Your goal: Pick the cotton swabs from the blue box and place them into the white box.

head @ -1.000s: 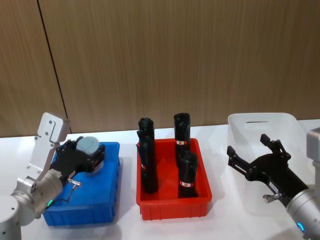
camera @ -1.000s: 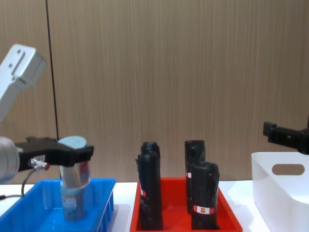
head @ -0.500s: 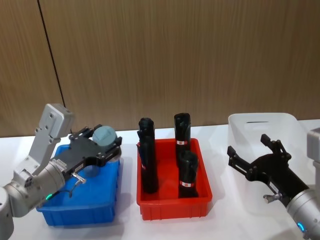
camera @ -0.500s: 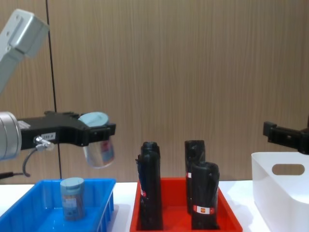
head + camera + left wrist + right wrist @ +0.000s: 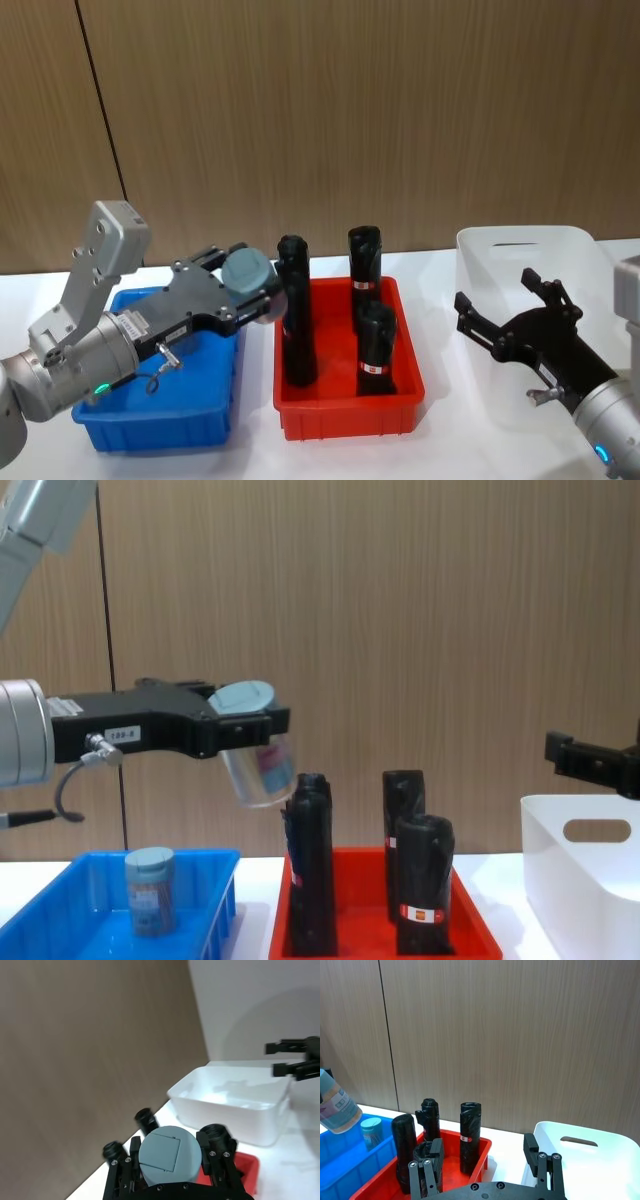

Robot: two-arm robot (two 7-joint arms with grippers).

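Note:
My left gripper (image 5: pixel 250 288) is shut on a cotton swab jar (image 5: pixel 248 270) with a grey-blue lid. It holds the jar tilted in the air (image 5: pixel 256 765), over the gap between the blue box (image 5: pixel 160 432) and the red bin. The jar's lid (image 5: pixel 167 1154) sits between the black fingers. A second cotton swab jar (image 5: pixel 150 905) stands upright in the blue box (image 5: pixel 215 882). The white box (image 5: pixel 500 258) stands at the far right. My right gripper (image 5: pixel 497 293) hovers open near the front of the white box (image 5: pixel 590 880), holding nothing.
A red bin (image 5: pixel 350 415) stands between the blue and white boxes, holding several tall black wrapped packs (image 5: pixel 375 350) that rise well above its rim. A wooden wall closes the back. The white tabletop shows in front of the bins.
My left gripper has lifted the jar out of the blue box and carried it rightward, to beside the red bin's black packs. The right gripper has not moved.

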